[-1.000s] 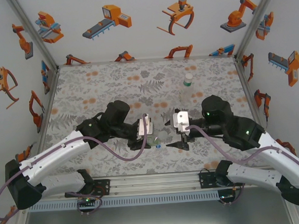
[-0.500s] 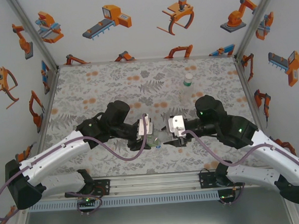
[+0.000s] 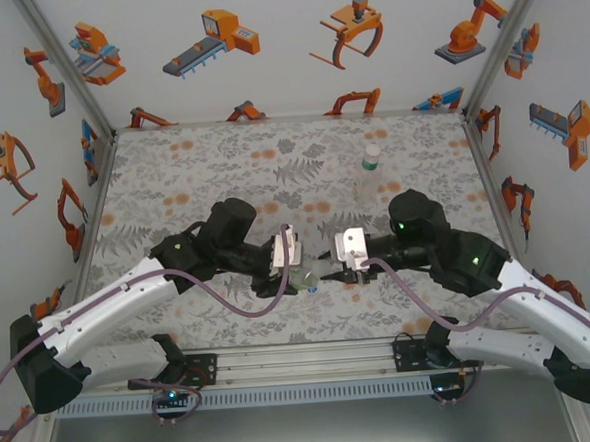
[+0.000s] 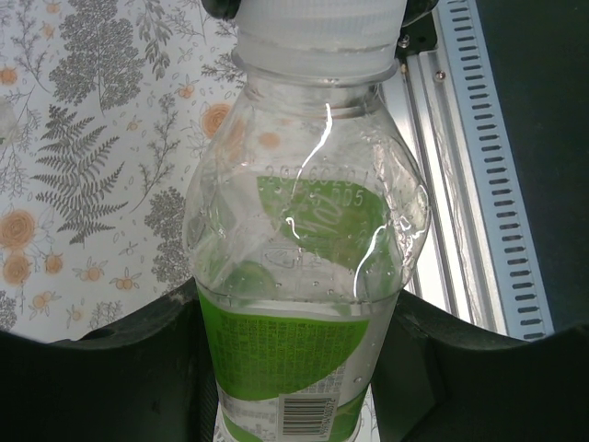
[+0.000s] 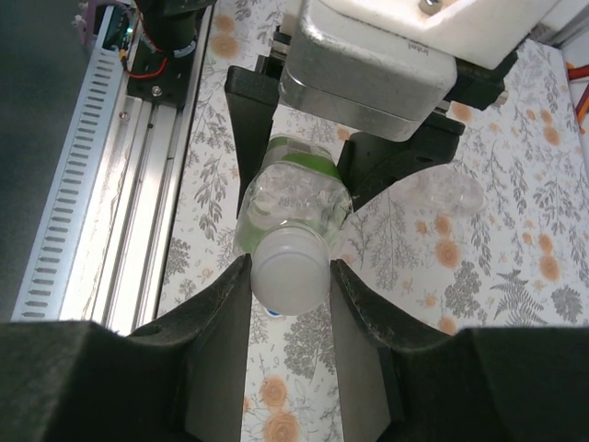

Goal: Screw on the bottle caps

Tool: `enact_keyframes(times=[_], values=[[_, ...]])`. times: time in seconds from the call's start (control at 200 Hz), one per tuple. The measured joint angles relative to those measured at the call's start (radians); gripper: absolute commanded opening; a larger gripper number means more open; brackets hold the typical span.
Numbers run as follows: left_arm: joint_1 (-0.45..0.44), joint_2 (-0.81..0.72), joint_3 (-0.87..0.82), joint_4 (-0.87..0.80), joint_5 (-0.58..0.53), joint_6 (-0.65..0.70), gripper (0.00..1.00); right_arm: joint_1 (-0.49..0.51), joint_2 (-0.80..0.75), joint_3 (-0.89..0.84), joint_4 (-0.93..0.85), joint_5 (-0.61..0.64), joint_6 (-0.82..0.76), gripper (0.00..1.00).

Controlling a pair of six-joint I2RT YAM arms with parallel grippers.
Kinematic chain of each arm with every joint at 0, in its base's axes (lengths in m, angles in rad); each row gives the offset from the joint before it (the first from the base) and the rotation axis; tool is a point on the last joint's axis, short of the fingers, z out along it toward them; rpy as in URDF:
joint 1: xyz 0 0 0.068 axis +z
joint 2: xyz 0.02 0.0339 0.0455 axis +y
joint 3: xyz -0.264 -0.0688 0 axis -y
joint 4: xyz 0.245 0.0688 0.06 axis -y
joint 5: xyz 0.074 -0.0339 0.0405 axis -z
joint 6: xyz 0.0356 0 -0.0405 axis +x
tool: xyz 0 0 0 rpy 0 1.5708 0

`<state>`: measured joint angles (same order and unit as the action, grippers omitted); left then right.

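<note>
Bottle cap point(image 5: 290, 273), white, seated on the neck of the green-labelled bottle point(image 4: 304, 276) over the near surface point(image 3: 221, 165): clamped in the right end effector point(image 5: 290, 267), evidently for turning, left end effector point(image 4: 293, 318) clamped on the body to resist the twist.

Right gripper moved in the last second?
Yes. The right gripper closed on the white cap of the bottle in the left gripper.
</note>
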<state>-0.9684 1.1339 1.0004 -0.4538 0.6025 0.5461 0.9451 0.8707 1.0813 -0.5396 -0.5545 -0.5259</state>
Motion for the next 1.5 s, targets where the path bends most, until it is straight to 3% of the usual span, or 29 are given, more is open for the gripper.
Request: enact_keyframes(times=[0.15, 0.431, 0.706, 0.866, 1.111, 1.242, 1.502], values=[[0.0, -0.014, -0.003, 0.005, -0.077, -0.003, 0.0, 0.001, -0.015, -0.051, 0.09, 0.079, 0.145, 0.0], [0.001, -0.054, -0.055, 0.078, -0.278, -0.015, 0.0, 0.005, -0.031, -0.191, 0.336, 0.351, 0.727, 0.0], [0.001, -0.061, -0.092, 0.188, -0.426, -0.026, 0.0, 0.006, 0.009, -0.2, 0.37, 0.597, 1.284, 0.0], [0.0, -0.059, -0.099, 0.212, -0.472, -0.032, 0.0, 0.005, 0.013, -0.232, 0.401, 0.663, 1.513, 0.0], [0.0, -0.057, -0.101, 0.215, -0.489, -0.036, 0.0, 0.005, 0.024, -0.232, 0.395, 0.683, 1.603, 0.0], [0.0, -0.057, -0.101, 0.224, -0.475, -0.036, 0.0, 0.006, 0.016, -0.219, 0.375, 0.681, 1.584, 0.33], [0.0, -0.062, -0.106, 0.245, -0.401, -0.038, 0.0, 0.005, -0.021, -0.2, 0.337, 0.647, 1.358, 0.56]])
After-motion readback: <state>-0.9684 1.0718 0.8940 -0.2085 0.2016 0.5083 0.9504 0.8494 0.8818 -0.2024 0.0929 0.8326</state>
